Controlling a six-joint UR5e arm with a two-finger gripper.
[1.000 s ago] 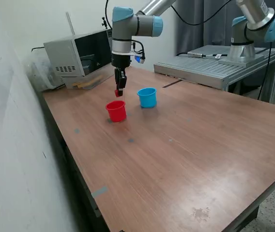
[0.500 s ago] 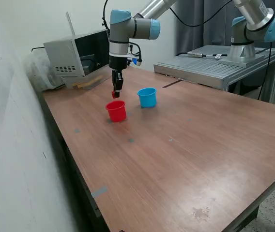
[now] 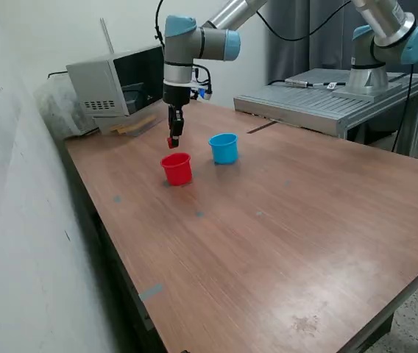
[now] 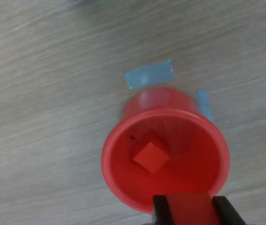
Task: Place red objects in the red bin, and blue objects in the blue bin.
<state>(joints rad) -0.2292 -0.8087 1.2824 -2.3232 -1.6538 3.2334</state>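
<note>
The red cup [image 3: 176, 168] stands on the wooden table, and the light blue cup [image 3: 224, 148] stands just to the exterior view's right of it. My gripper [image 3: 171, 142] hangs a little above the red cup, toward its far side, and is shut on a red cube [image 4: 189, 209]. In the wrist view the red cup [image 4: 119, 154] is seen from above with another red cube [image 4: 151, 156] lying on its floor. My fingertips [image 4: 160, 210] clamp the held cube over the cup's rim. No blue cubes are in view.
A microwave [image 3: 117, 84] and clutter stand at the table's back, on the exterior view's left. A second arm on a metal stand [image 3: 327, 99] is at the back right. Two blue tape patches [image 4: 148, 75] lie on the table by the red cup.
My gripper has moved a little toward the exterior view's left with the red cube still in it. The cups have not moved.
</note>
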